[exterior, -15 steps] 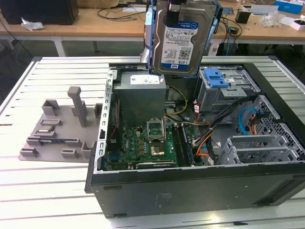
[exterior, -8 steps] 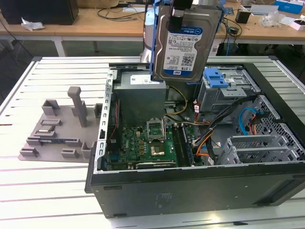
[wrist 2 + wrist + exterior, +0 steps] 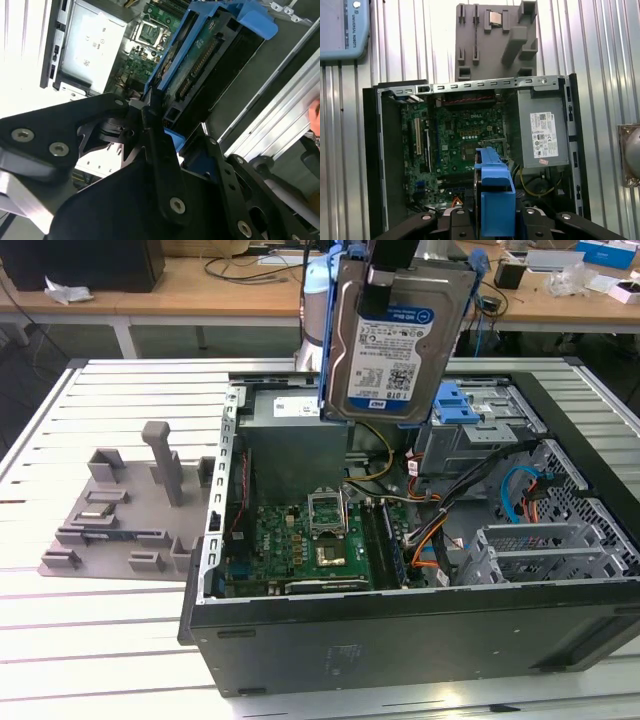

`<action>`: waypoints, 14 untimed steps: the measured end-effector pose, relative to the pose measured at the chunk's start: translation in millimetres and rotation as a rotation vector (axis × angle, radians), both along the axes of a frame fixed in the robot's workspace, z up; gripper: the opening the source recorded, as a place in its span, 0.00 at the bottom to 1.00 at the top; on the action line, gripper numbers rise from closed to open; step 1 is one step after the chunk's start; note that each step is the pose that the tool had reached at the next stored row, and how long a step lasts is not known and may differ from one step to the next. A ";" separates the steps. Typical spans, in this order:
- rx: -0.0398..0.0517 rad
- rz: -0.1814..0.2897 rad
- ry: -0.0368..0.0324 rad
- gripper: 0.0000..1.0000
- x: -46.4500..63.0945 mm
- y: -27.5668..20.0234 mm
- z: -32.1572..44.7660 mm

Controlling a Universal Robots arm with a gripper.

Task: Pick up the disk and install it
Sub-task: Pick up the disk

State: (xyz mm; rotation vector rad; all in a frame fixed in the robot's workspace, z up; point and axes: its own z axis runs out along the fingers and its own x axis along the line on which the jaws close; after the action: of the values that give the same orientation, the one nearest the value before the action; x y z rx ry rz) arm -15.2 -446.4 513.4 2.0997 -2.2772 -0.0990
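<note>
- Case [image 3: 400, 640]: black tower, lay on its side with the side panel off and the interior facing up.
- Table [image 3: 100, 660]: white slatted top, bore the case.
- Motherboard [image 3: 290, 540]: green, lay flat inside the case, with a bare CPU socket [image 3: 330, 558] near its middle.
- Power supply [image 3: 542, 135]: grey box with a white sticker, sat in a case corner beside the motherboard.
- Drive cage [image 3: 462, 445]: silver, with a blue latch [image 3: 455, 405] on top.
- Cables [image 3: 430, 540]: orange, black and blue, ran loose between motherboard and cage.
- Fixture [image 3: 110, 520]: grey moulded tray with posts and slots, lay just beside the case, at the exterior view's left.
- Benches [image 3: 200, 280]: wooden, stood behind the table.
</note>
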 end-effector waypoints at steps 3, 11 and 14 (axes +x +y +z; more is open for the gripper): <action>0.0001 0.000 0.0000 0.37 1.0 -7.2 -0.2; 0.0000 0.000 0.0000 0.37 4.5 -33.7 -0.9; 0.0000 0.000 0.0000 0.37 5.5 -41.0 -1.2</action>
State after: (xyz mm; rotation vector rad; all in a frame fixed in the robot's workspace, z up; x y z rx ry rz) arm -9.7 -487.4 512.2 2.0997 -2.2771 -0.0990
